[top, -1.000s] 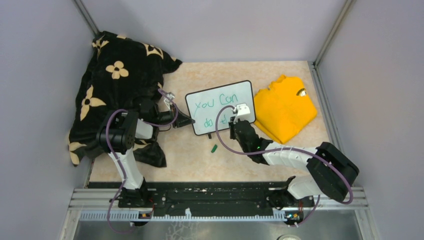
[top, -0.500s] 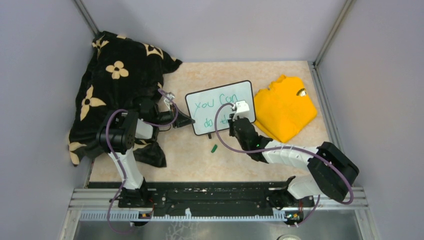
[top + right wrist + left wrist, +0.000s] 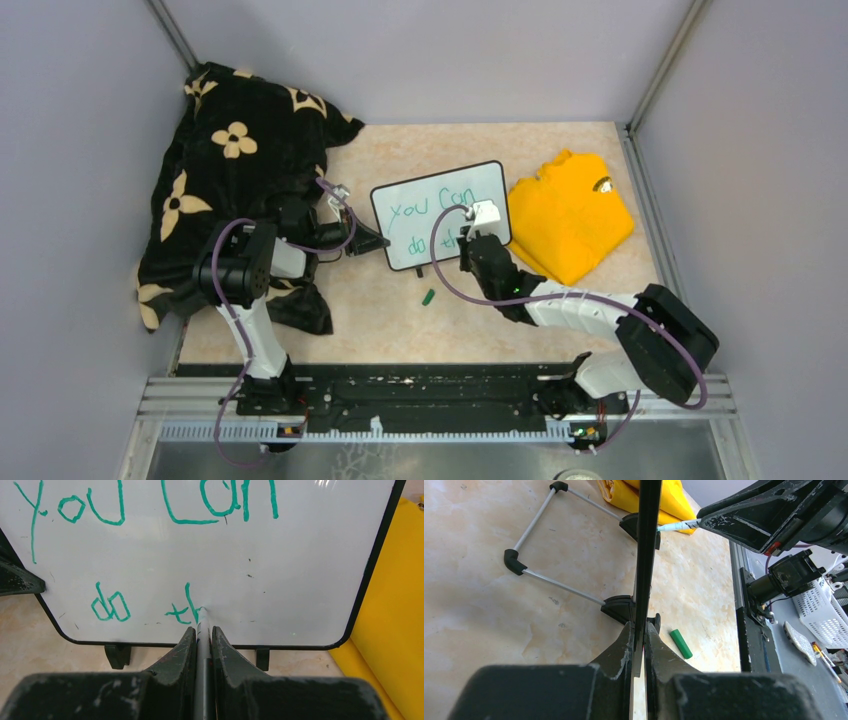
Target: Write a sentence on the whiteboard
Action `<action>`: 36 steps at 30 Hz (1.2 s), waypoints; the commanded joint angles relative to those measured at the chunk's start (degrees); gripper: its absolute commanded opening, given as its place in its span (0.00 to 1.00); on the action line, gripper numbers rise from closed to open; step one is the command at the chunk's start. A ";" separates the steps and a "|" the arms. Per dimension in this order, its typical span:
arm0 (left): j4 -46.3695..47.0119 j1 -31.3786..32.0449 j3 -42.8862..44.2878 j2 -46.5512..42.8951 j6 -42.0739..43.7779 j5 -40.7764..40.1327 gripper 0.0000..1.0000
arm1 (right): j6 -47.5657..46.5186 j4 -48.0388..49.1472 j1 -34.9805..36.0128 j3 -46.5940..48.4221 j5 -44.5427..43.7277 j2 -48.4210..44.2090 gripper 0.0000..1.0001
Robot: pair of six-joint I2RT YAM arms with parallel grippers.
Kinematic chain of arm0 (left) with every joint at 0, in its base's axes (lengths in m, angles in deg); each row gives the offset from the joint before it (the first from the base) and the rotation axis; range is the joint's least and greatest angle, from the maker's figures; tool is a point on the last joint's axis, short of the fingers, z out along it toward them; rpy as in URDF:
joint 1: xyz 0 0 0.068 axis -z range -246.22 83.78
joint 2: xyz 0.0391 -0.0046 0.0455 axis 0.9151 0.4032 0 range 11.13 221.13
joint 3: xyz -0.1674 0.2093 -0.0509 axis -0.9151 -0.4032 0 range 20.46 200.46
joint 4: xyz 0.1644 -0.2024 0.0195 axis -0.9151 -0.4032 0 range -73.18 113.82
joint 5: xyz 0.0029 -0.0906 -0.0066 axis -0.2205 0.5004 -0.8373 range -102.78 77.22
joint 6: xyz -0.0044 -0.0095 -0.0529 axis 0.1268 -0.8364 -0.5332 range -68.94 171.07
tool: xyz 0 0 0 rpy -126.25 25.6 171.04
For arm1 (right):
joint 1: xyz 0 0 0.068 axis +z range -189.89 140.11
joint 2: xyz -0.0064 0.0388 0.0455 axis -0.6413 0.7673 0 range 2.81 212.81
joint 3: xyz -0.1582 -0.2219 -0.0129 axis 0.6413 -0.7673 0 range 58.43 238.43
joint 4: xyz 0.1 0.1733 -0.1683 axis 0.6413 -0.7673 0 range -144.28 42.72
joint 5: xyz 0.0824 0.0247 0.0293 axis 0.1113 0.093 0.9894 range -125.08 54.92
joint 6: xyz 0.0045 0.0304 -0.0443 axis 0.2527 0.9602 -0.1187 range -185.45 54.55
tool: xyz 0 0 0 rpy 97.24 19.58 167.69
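Observation:
The whiteboard (image 3: 440, 188) stands tilted on small black feet mid-table, with "you Can" and "do th" in green on its face (image 3: 280, 555). My left gripper (image 3: 382, 241) is shut on the board's left edge. In the left wrist view, the black frame (image 3: 647, 540) runs edge-on between the gripper's (image 3: 640, 628) jaws. My right gripper (image 3: 470, 240) is in front of the board's lower right part, shut on a marker (image 3: 203, 618). The marker's tip touches the board at the end of "th", seen past the gripper (image 3: 202, 631).
A green marker cap (image 3: 428, 297) lies on the table just in front of the board (image 3: 680, 643). A folded yellow shirt (image 3: 570, 215) sits right of the board. A black blanket with cream flowers (image 3: 235, 150) covers the left side, under the left arm. Grey walls enclose the table.
The right gripper shifted the marker slightly up the board, and the stroke after "t" appeared. It is still moving slowly. The left gripper has not moved.

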 commanded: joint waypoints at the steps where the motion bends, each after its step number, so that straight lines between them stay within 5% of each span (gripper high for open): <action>1: -4.88 1.06 -0.31 1.05 1.35 -1.26 0.00 | -0.28 1.86 -1.15 1.62 -2.64 -1.78 0.00; 36: -5.05 1.08 -0.28 1.03 1.30 -1.35 0.00 | 2.61 -1.01 -1.21 -2.21 -1.43 -2.91 0.00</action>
